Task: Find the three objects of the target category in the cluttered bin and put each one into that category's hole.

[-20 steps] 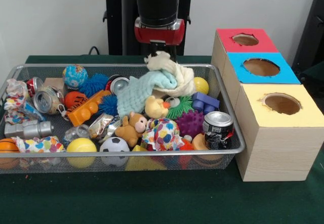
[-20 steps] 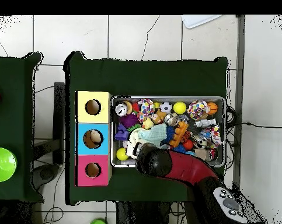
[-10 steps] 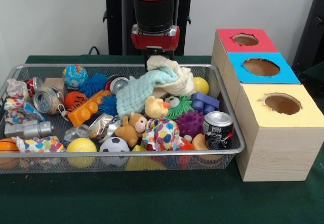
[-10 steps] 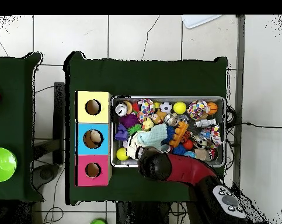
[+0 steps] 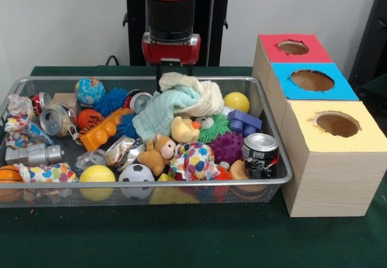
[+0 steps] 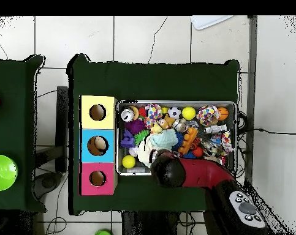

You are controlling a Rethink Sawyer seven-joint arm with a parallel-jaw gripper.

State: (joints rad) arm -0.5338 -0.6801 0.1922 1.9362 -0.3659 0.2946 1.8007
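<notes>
A: Front view first; what's noted re the claw?

B: The gripper [image 5: 171, 69] is seen low over the far rim of the bin [image 5: 181, 183], approx. mid-length; its lower end is hidden behind the cloth bundle [image 5: 175, 101], so open vs. closed can't be told. Contact w/ the cloth is likely, but a grasp isn't confirmed.

A: And the target items?

B: One clear crinkled bottle [image 5: 91, 157] is made out toward the bin's near-left part, half buried among toys; the other two can't be found, prob. covered. The blue-topped hole [image 5: 312, 80] is located just outside the bin's right end, in the middle section of the wooden box [image 5: 326, 177].

A: Overhead view?

B: The arm [image 6: 196, 176] is seen reaching in over the bin's [image 6: 174, 103] lower edge; the claw is masked by the arm itself. The cloth bundle [image 6: 161, 141] is seen in the bin's left half; the blue-topped hole [image 6: 97, 145] is beside the bin's left end. Bottles can't be picked out here.

A: The step in hand, as judged?

B: Searching; the cloth is prob. to be shifted so that buried items are exposed. It's best dragged toward a part of the bin w/o bottles, not onto the visible one; a slow lift is advised, so that neighbouring toys aren't snagged or tipped over the rim.
</notes>
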